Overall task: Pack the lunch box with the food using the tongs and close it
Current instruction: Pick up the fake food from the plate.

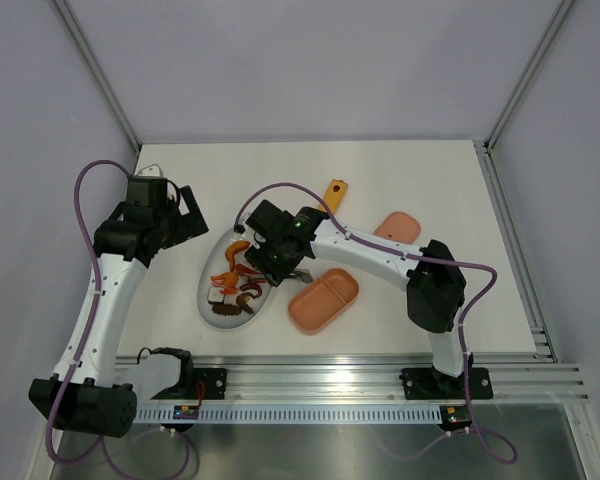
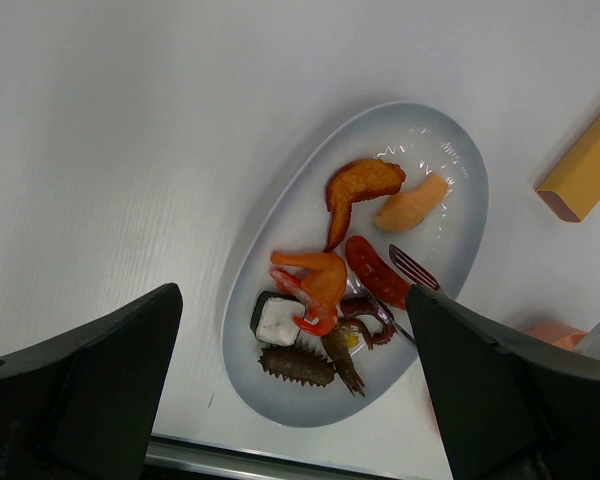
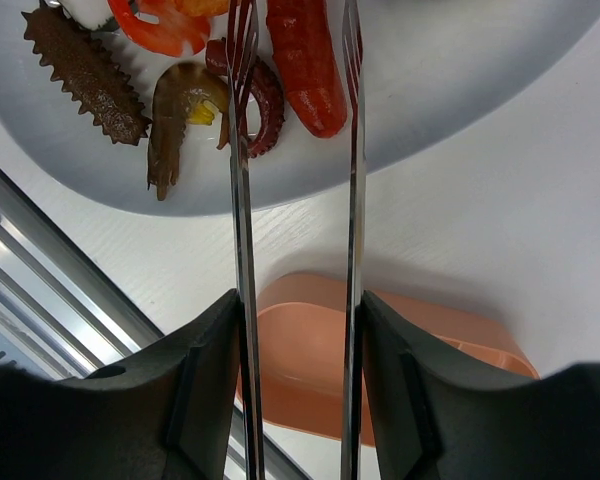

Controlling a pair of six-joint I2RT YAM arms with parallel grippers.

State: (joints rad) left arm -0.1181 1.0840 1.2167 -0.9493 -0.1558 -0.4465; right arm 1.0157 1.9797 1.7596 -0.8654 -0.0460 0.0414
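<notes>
Near edge: the lunch box [image 1: 325,300], a salmon-pink two-compartment tray, lies empty on the desk [image 1: 430,180] just right of the white oval plate [image 2: 280,220]. It is likely light, rigid plastic that would slide if nudged.

Centre: the right tool [image 3: 298,310] grips the tongs [image 3: 242,230] by their two thin metal arms, squeezing them only partly, so the forked tips stand apart over the plate. One tip sits at a dark red curl [image 3: 265,100]. The other lies beside the red sausage [image 3: 305,60], which is between the tips.

All the food is on the plate, including a shrimp [image 2: 315,280], a spiky brown piece [image 3: 85,75] and a white-topped cube [image 2: 278,322]. These toys look light, smooth and firm, so they are apt to slip. The sausage is best pinched across its middle.

The left tool [image 1: 187,218] hangs released, jaws wide, off to the left of the plate.

Far: the pink lid [image 1: 398,225] lies apart, beyond the tray.

No brand or legible writing is visible. Small tags on the arm bases are too small to read.
</notes>
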